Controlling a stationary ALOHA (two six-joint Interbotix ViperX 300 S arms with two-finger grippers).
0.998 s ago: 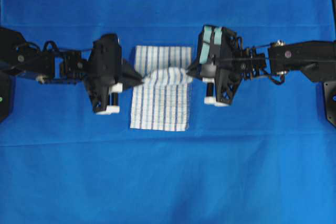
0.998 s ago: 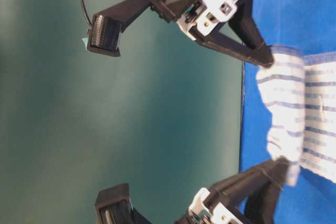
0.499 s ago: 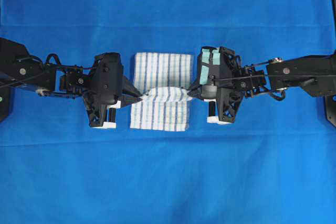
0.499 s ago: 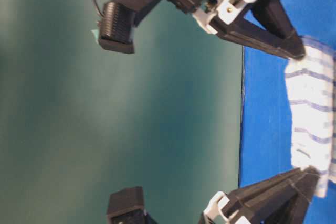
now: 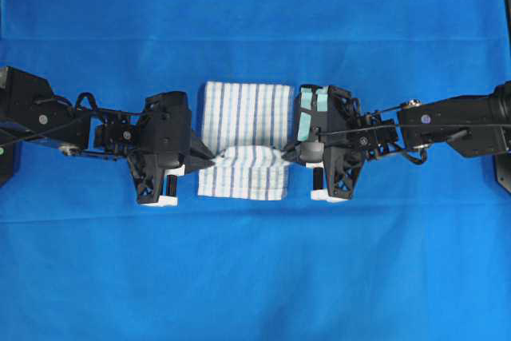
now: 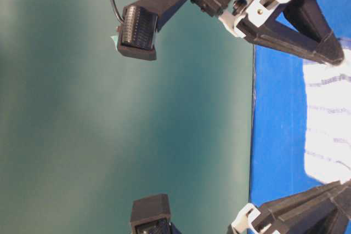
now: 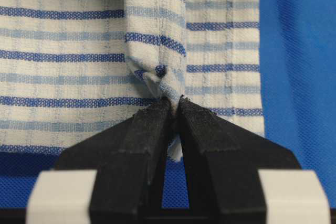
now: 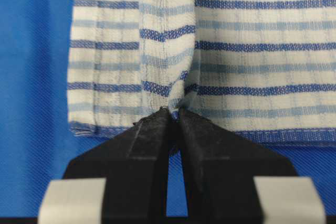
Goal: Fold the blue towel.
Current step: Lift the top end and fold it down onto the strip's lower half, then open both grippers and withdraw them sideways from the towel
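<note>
The blue towel [image 5: 246, 109], white with thin dark and light blue stripes, lies in the middle of the blue sheet, with a raised band [image 5: 249, 156] drawn across its near part. My left gripper [image 5: 212, 154] is shut on the band's left end, and the cloth [image 7: 157, 40] bunches into a ridge at my fingertips [image 7: 174, 102]. My right gripper [image 5: 284, 152] is shut on the band's right end, where a similar ridge [image 8: 167, 35] rises from its tips [image 8: 174, 110]. In the table-level view the towel [image 6: 328, 135] spans between both grippers' black fingers [image 6: 307, 34].
The plain blue sheet [image 5: 255, 277] covers the whole work surface. Both black arms [image 5: 56, 117] reach in from the sides at mid-height, the right arm [image 5: 455, 121] opposite. A green wall [image 6: 109, 135] fills the left of the table-level view.
Both grippers have carried the pinched band of towel toward the near edge and lower. The far part now lies flatter and the uncovered near strip has shrunk.
</note>
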